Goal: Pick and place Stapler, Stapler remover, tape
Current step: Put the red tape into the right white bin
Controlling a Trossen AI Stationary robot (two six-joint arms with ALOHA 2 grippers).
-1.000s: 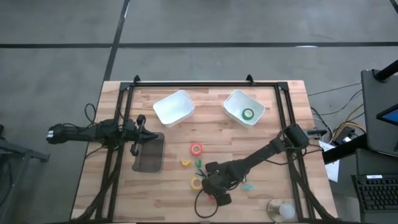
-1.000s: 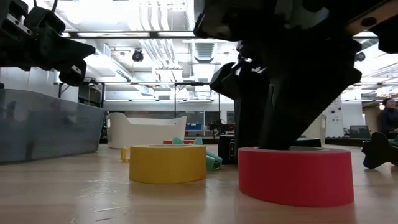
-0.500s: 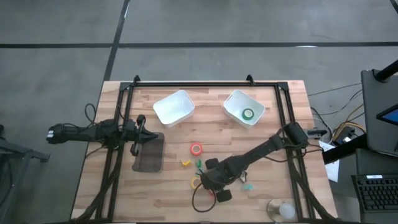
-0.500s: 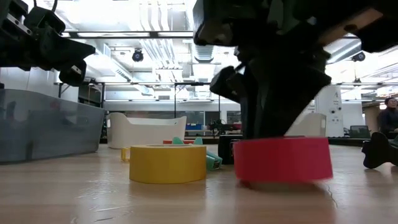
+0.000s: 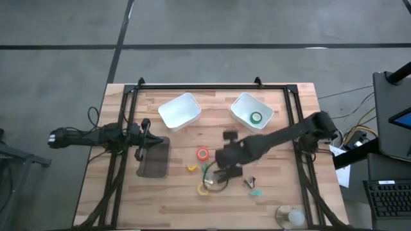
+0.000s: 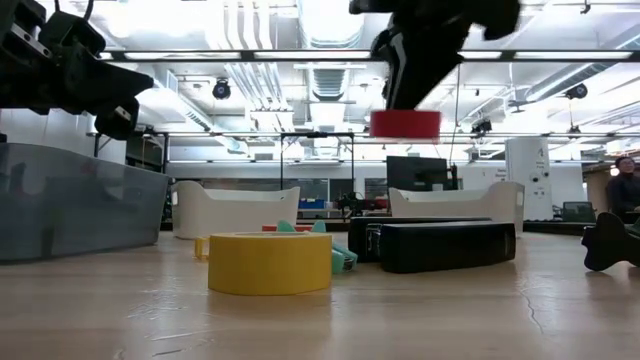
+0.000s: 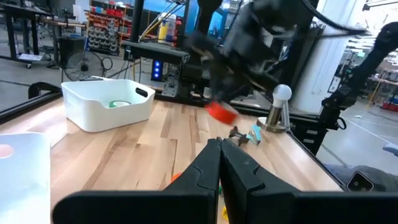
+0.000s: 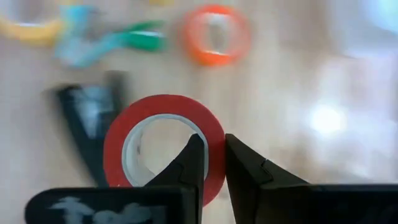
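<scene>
My right gripper (image 5: 226, 156) is shut on the red tape roll (image 8: 163, 146) and holds it high above the table's middle (image 6: 405, 123). In the high view the gripper hides the roll. The black stapler (image 6: 445, 245) lies flat on the table below it (image 5: 218, 179). The orange roll (image 5: 203, 153) and the yellow roll (image 5: 203, 188) lie flat on the wood. The green roll (image 5: 256, 117) lies in the right white bin. My left gripper (image 5: 142, 132) is shut and empty at the left, by the grey bin. My right gripper pinches the red roll's wall (image 8: 216, 144), with one finger (image 8: 191, 158) inside the ring's hole and the other (image 8: 245, 171) outside it. The fingers come from above, pointing down. The roll hangs level and clear of the table.
Two white bins (image 5: 179, 110) (image 5: 244, 102) stand at the far side and a grey see-through bin (image 5: 154, 160) at the left. Small coloured claw pieces lie near the rolls: yellow (image 5: 191, 168), green (image 5: 205, 170) and teal (image 5: 255, 191). A white-knobbed object (image 5: 290, 217) stands at the near right corner.
My right gripper has risen and gone toward the table's far edge with the red roll. The roll first lay flat on the table near the yellow roll and is now lifted well clear. The stapler behind it now shows in the low view.
</scene>
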